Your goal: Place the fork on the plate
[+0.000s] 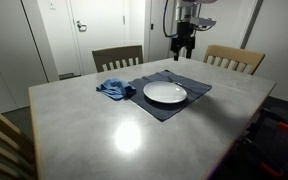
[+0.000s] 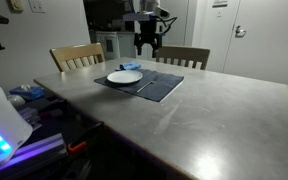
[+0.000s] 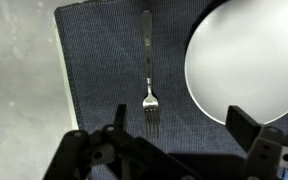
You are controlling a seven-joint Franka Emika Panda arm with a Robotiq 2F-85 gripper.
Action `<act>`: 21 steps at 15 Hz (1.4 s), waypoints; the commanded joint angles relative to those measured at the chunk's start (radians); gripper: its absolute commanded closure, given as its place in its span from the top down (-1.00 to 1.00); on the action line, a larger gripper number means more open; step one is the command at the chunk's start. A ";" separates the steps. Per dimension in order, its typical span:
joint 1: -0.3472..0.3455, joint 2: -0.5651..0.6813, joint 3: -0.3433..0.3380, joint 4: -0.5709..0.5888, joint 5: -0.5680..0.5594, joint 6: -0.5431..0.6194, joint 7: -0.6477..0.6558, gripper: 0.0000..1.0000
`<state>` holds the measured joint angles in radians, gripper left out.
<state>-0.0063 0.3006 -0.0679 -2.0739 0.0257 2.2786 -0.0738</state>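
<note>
- Task not yet begun, judging by the layout: fork [image 3: 148,72] flat on the dark grey placemat [image 3: 94,70], handle pointing away from the wrist camera, tines toward it.
- Fork just beside the white plate [image 3: 249,60], running lengthwise past its rim, with a strip of placemat between; no part of it on the plate.
- Plate bare in the wrist view, and bare again in an exterior view, plate [image 1: 165,92] sitting on the placemat with nothing on it.
- Tool [image 3: 177,112] with fingers spread wide apart and holding nothing; tines visible in the gap between them, but lower down and untouched.
- In both exterior views, tool [image 1: 185,45] hanging well above the worktop [image 1: 104,130], over the far part of the placemat, clear of everything.
- Fork itself visible in the exterior views as a thin line beside the plate.
- Left to do, as a judgement only: lowering onto the fork, closing across the slim handle, lifting, carrying sideways over the plate, letting go. In short, the whole job.
- Probably the hard part: thin metal lying flat against the woven mat, little to get under, so fingertips pressed right down beside the handle before closing.
- Short carry afterwards, given fork and plate side by side.
- Also on the worktop: a crumpled blue cloth [image 1: 115,90] near the placemat's edge, out of the way; two wooden chairs [image 1: 117,57] along the far side.
</note>
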 commanded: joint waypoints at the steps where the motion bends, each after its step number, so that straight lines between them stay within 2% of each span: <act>1: -0.011 0.003 0.017 0.007 -0.011 -0.017 0.012 1.00; 2: -0.007 0.017 0.014 0.023 -0.024 -0.029 0.025 1.00; 5: -0.031 0.049 0.027 0.061 0.009 -0.106 -0.041 1.00; 8: -0.053 0.070 0.026 0.079 0.031 -0.136 -0.084 1.00; 13: -0.114 0.168 0.039 0.186 0.101 -0.243 -0.195 1.00; 15: -0.127 0.201 0.047 0.216 0.124 -0.256 -0.217 1.00; 21: -0.134 0.280 0.061 0.254 0.180 -0.220 -0.160 1.00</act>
<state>-0.1170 0.5357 -0.0271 -1.8629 0.1697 2.0655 -0.2551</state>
